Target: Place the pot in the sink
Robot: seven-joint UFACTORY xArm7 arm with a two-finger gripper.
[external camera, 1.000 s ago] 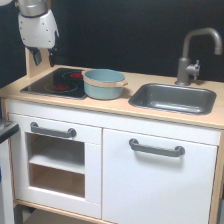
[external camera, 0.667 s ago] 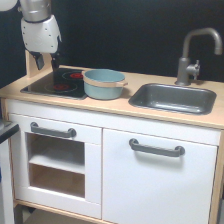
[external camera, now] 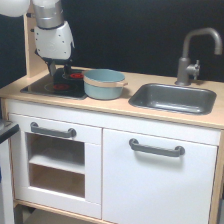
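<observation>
No text, label, brand, number or sign can be read anywhere in the exterior view. The picture is soft, and any marking small enough to be lettering is too blurred to tell.

The pot (external camera: 104,83) is pale blue with a tan band round its rim. The sink (external camera: 172,98) is dark grey, and the tap (external camera: 194,55) behind it a duller grey. The stovetop (external camera: 56,84) is black with red rings. The tabletop (external camera: 120,106) is light wood over white cabinet doors (external camera: 155,180) with grey handles (external camera: 156,148). The arm (external camera: 51,35) is white and grey against a black wall (external camera: 130,30).
</observation>
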